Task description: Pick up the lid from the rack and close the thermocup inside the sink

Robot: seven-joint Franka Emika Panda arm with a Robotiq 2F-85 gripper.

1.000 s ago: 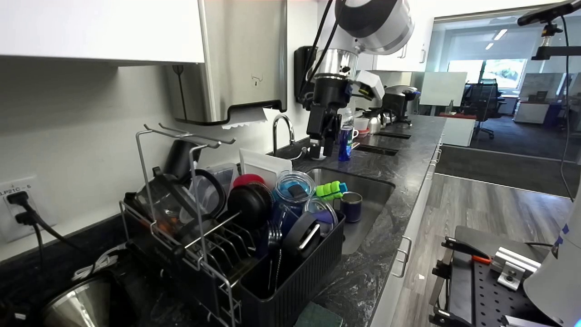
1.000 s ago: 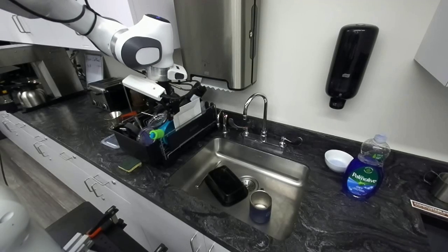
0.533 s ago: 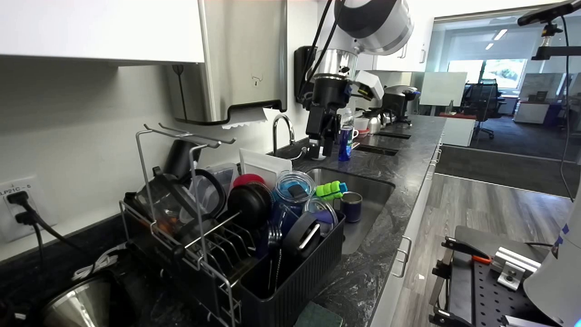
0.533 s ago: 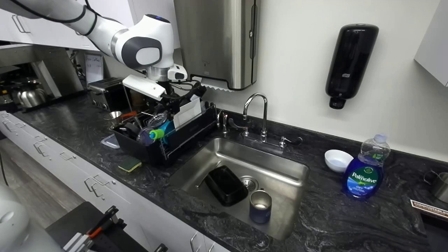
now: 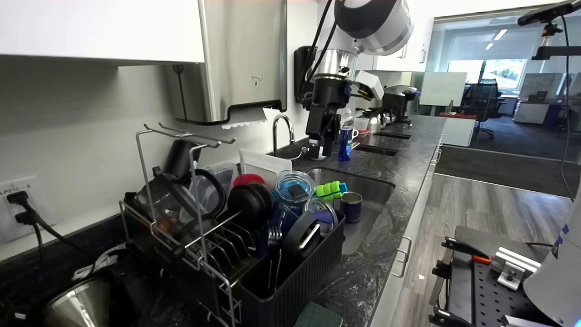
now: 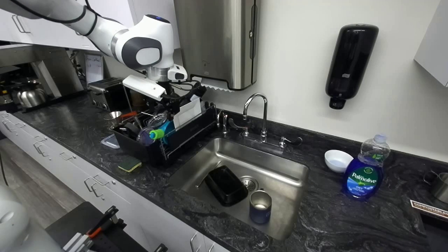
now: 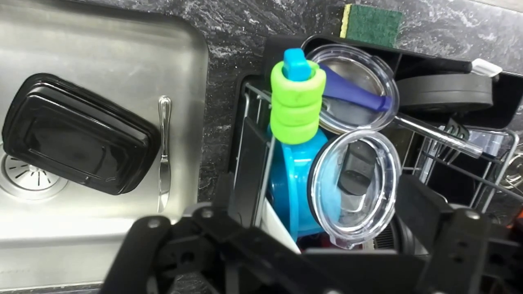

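Gripper wide over likely lid, centre-right in wrist view | lidless cup lower centre in an exterior view | I may pinch blue container too: it crowds my gap

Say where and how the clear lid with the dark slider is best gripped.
Grip the clear lid across opposite sides of its round rim, probably from above: in the wrist view it faces up, partly over the blue container, its whole rim uncovered, and the open fingers flank it.
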